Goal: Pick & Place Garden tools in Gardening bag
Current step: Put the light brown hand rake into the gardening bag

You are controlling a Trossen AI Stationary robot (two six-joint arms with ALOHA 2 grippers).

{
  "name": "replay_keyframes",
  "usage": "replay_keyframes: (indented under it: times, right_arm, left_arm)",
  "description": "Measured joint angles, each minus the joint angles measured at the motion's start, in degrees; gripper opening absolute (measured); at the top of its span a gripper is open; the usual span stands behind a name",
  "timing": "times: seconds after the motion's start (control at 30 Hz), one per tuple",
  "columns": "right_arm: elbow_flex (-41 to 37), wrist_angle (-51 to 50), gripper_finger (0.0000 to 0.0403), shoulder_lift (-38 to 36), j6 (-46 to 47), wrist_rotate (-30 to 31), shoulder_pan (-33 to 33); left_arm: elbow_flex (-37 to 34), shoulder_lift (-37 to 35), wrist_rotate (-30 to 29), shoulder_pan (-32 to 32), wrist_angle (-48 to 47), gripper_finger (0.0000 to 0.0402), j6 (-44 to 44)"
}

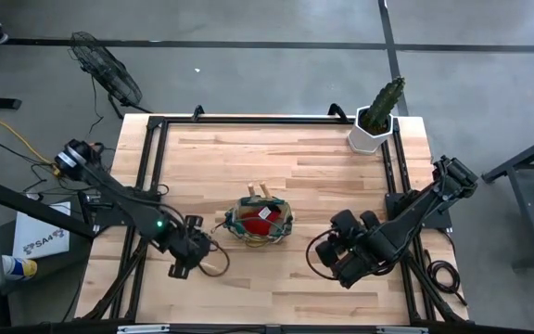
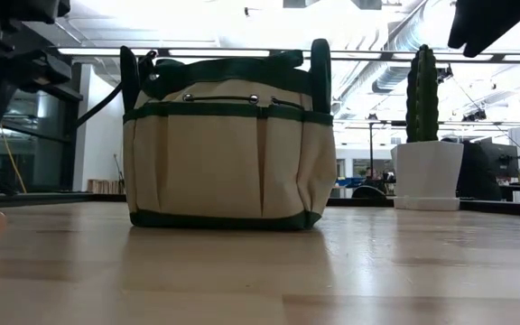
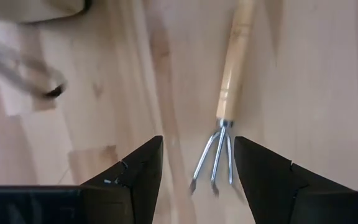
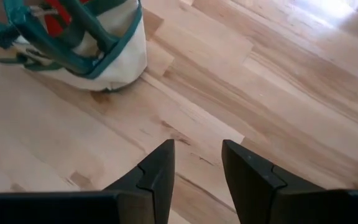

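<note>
The tan gardening bag (image 1: 260,223) with green trim stands upright mid-table, also seen in the low view (image 2: 228,144). Wooden handles (image 1: 258,191) stick out of it, and a red piece (image 1: 265,215) lies inside. A hand rake (image 3: 225,106) with a wooden handle and three metal tines lies flat on the table left of the bag. My left gripper (image 3: 197,142) hangs open above its tines, one finger to each side, touching nothing. My right gripper (image 4: 197,144) is open over bare wood right of the bag (image 4: 98,56).
A green cactus (image 1: 383,100) in a white pot (image 1: 367,137) stands at the table's far right corner. Black frame rails (image 1: 156,158) run along the table's left and right sides. Bare wood lies in front of the bag (image 1: 276,288).
</note>
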Motion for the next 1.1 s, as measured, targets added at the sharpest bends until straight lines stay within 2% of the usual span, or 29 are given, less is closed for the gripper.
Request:
replay_keyframes:
  times: [0.27, 0.4, 0.77, 0.97, 1.1]
  right_arm:
    - [0.0, -0.72, 0.0126, 0.0, -0.39, -1.92, 0.15]
    - [0.0, -0.87, 0.0126, 0.0, -0.39, -1.94, 0.17]
    - [0.0, -1.81, 0.0126, 0.0, -0.41, -1.94, 0.17]
    - [0.0, -1.91, 0.0126, 0.0, -0.41, -1.94, 0.17]
    - [0.0, -2.03, 0.0126, 0.0, -0.41, -1.94, 0.17]
  left_arm:
    - [0.0, 7.8, -1.8, -2.51, 5.59, 0.0193, -0.11]
    - [0.0, 10.88, 0.4, -2.53, 5.82, 0.0193, -0.13]
    - [0.02, 14.6, 1.58, -2.51, 12.02, 0.0193, -0.08]
    - [0.02, 16.52, 3.0, -2.53, 11.57, 0.0192, 0.08]
    - [0.2, 17.79, 2.74, -3.8, 11.56, 0.0175, 0.26]
